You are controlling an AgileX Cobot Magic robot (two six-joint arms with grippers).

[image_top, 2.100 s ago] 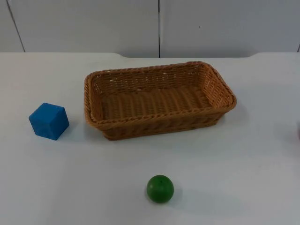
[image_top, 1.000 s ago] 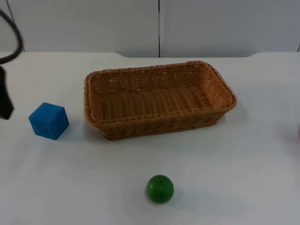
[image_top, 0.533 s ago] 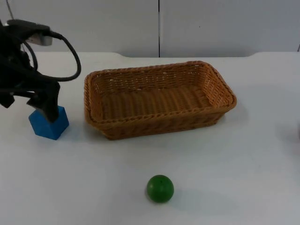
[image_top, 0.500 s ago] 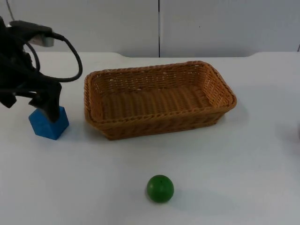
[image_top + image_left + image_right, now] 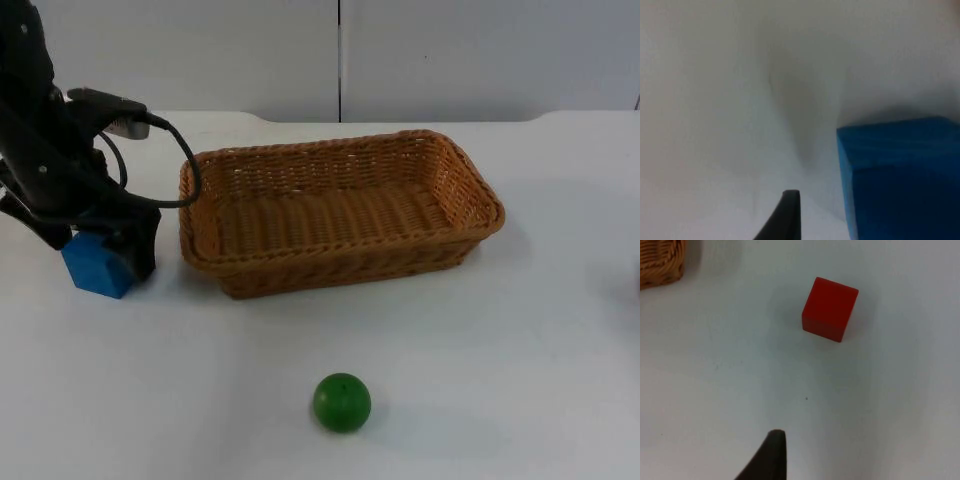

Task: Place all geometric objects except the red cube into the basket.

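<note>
So the left gripper [image 5: 100, 245] is down over the blue cube [image 5: 93, 268], just left of the basket [image 5: 340, 210], but I can't tell how wide it's spread. Green ball [image 5: 342, 402] sits alone at the desk [image 5: 500, 380] front. The right wrist view catches the red cube [image 5: 830, 309] near a basket corner; can't tell that gripper's state.

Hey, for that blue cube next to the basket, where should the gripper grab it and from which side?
Probably from above, fingers closing on two opposite vertical faces of the blue cube. It sits flat on the table, turned corner-on to the camera, so the fingers should square up with its faces. The left gripper is already down over it; the basket stands apart, leaving room for the fingers.
</note>
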